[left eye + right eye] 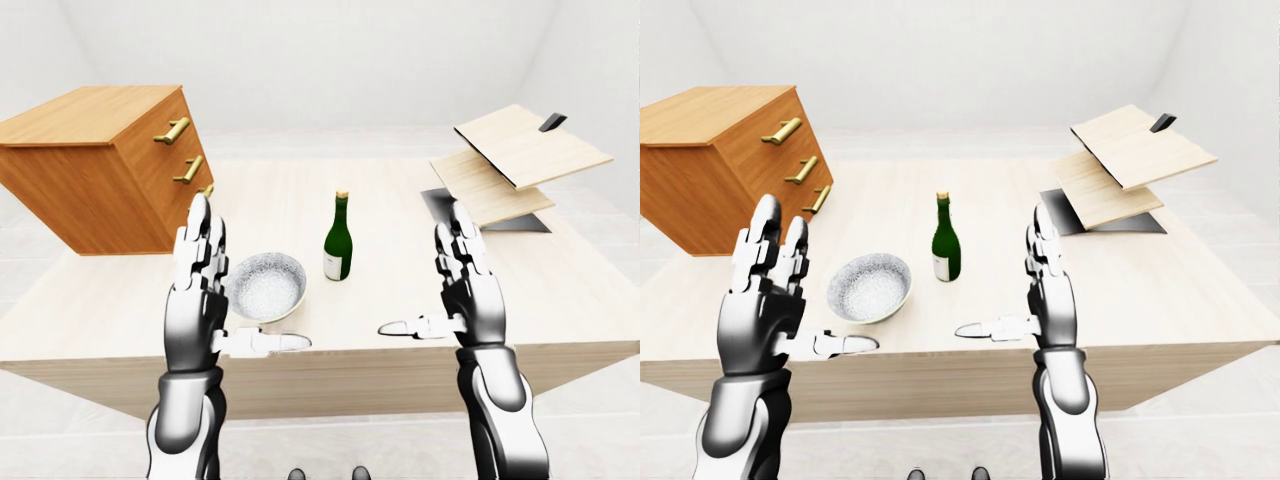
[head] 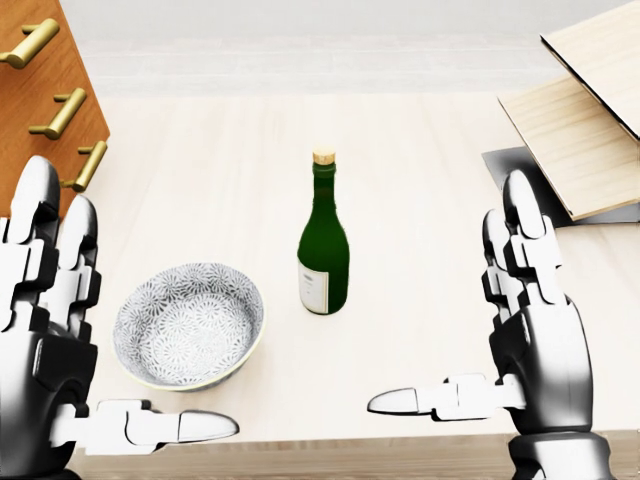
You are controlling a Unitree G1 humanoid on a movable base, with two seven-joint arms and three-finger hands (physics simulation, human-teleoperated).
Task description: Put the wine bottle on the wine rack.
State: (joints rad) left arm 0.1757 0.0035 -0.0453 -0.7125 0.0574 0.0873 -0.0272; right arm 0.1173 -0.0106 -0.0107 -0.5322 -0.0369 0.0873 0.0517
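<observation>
Wine bottle risk runs outward: both spread, empty robot hands, left robot hand and right robot hand, flank it upright mid-worktop, where a clumsy squeeze could topple it into the bowl, short of the tilted wine rack.

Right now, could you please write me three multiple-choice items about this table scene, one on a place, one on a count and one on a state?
1. In the head view, the patterned grey ceramic bowl lies where from the dark green glass wine bottle?
A left
B right
C behind it

2. How many brass handles show on the brown wooden drawer chest?
A one
B three
C five

3. The bottle is:
A lying down
B held
C upright, untouched

Answers: 1 A, bowl sits left of it. 2 B, three stacked handles. 3 C, left hand and right hand are open, apart from it.
</observation>
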